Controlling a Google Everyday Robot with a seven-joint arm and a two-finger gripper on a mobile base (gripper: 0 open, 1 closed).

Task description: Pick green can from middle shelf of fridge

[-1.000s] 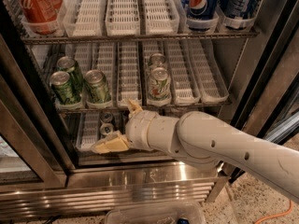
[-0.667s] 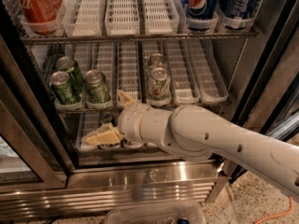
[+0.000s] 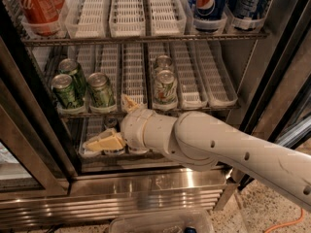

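The green can (image 3: 101, 89), dull olive with a silver top, stands at the front of the middle shelf (image 3: 194, 81), left of centre. Two brighter green cans (image 3: 65, 91) stand to its left. A whitish can (image 3: 165, 86) stands to its right with another behind it. My gripper (image 3: 115, 123) is open and empty, just below and right of the green can, in front of the shelf's front edge. One finger (image 3: 103, 142) points low left, the other (image 3: 129, 102) reaches up to the shelf edge. The fridge (image 3: 146, 191) has a steel base below.
Red cans (image 3: 36, 6) and blue cans (image 3: 211, 4) stand on the top rack. A can (image 3: 110, 123) shows on the bottom rack behind my gripper. Dark door edges stand at left (image 3: 29, 106) and right (image 3: 282, 81). A clear container (image 3: 160, 222) lies on the floor.
My gripper and arm have moved left and slightly up, closer to the front of the middle shelf under the green can. The cans have not moved.
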